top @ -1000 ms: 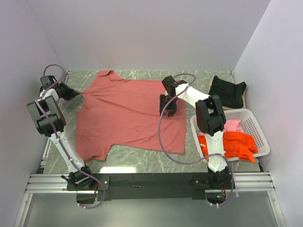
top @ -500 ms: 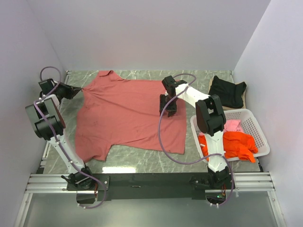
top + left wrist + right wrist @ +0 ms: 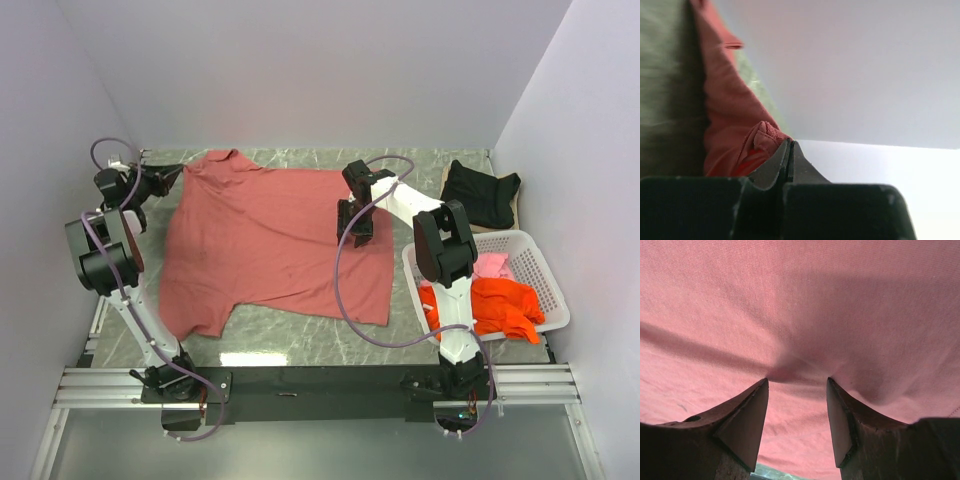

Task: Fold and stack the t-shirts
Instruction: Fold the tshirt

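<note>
The large brick-red t-shirt (image 3: 275, 240) lies spread flat on the marble table. My left gripper (image 3: 168, 178) is at the shirt's far left corner, shut on the shoulder edge, which bunches at its tips in the left wrist view (image 3: 765, 132). My right gripper (image 3: 355, 228) is open and presses its fingertips down on the shirt's right part; the right wrist view (image 3: 797, 382) shows the cloth (image 3: 800, 300) dimpled between the jaws. The black t-shirt (image 3: 482, 192) lies at the far right. The orange t-shirt (image 3: 505, 305) and the pink t-shirt (image 3: 490, 265) lie in the basket.
The white lattice basket (image 3: 548, 275) stands at the right edge, beside the right arm. White walls close in the left, back and right. Bare marble (image 3: 290, 325) shows in front of the red shirt.
My left gripper has moved right and towards the back wall with the shirt's shoulder edge, drawing it up. The right gripper has stayed in place.
</note>
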Motion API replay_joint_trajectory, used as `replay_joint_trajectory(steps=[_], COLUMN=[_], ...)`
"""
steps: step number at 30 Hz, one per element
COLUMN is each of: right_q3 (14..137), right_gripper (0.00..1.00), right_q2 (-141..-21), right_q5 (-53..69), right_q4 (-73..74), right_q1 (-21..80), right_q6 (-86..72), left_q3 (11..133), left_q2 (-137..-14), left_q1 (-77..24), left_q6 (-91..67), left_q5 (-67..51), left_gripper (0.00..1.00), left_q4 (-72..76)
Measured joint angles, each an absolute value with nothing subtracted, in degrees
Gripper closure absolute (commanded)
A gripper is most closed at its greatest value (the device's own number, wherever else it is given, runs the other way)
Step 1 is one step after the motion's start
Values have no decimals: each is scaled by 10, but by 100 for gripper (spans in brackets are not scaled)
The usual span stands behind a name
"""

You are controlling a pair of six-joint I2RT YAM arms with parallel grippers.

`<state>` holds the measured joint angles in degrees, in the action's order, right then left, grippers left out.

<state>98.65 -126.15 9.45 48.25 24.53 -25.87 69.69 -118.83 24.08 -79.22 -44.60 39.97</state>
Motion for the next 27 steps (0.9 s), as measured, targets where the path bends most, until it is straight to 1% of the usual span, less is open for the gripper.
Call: replay_joint_trajectory(steps=[6,9,11,12,13,14,16,17,19,20,21,23,27], right_q3=[987,987,987,987,987,987,986,985,979,976,972,961,940], right_gripper=[42,42,42,42,42,42,42,42,42,42,42,42,42], right_q2=[-1261,-1261,-1261,-1261,-1261,-1261,-1261,-1260,-1256,-1254,-1252,-1245,-1230], right_q5=[95,95,95,95,95,95,95,95,94,93,91,87,74], right_q4=[482,482,482,482,482,482,482,482,478,476,474,470,469], right_q1=[245,245,245,245,245,245,245,245,245,245,245,245,245], right_q6=[-258,-258,-258,-258,-258,-258,-258,-258,-258,-258,-257,-257,-256], left_q3=[696,696,696,698,701,710,741,761,798,815,828,846,847], left_q2=[-1188,-1182,-1169,-1162,-1154,-1145,-1132,-1126,-1115,-1110,-1105,-1090,-1050], left_q1=[233,233,234,234,235,236,236,237,239,239,239,240,231], left_q6=[-853,-830,-792,-768,-744,-709,-645,-609,-555,-531,-511,-470,-410], left_q5=[-467,-466,-457,-449,-439,-422,-374,-346,-292,-265,-242,-191,-126], left_gripper=[100,100,99,97,93,79,69,53,41,34,29,23,21], left_q4=[492,458,399,362,327,278,178,130,54,20,-6,-57,-118])
